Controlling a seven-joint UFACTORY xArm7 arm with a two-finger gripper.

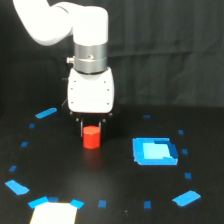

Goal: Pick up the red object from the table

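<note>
The red object (91, 138) is a small red-orange cylinder standing upright on the black table (120, 175), left of centre in the exterior view. My gripper (92, 129) hangs straight down from the white arm, directly over it. Its two dark fingers (82, 128) reach down on either side of the cylinder's upper part but do not yet press against it. The gripper is not yet shut on the red object. A faint red reflection lies on the table just beneath the cylinder, and whether its base still touches the surface does not show.
A flat blue square patch (155, 151) lies to the exterior view's right of the cylinder. Small blue tape pieces (186, 198) ring the area. A pale rectangle (54, 213) sits at the bottom left edge. A dark curtain fills the background.
</note>
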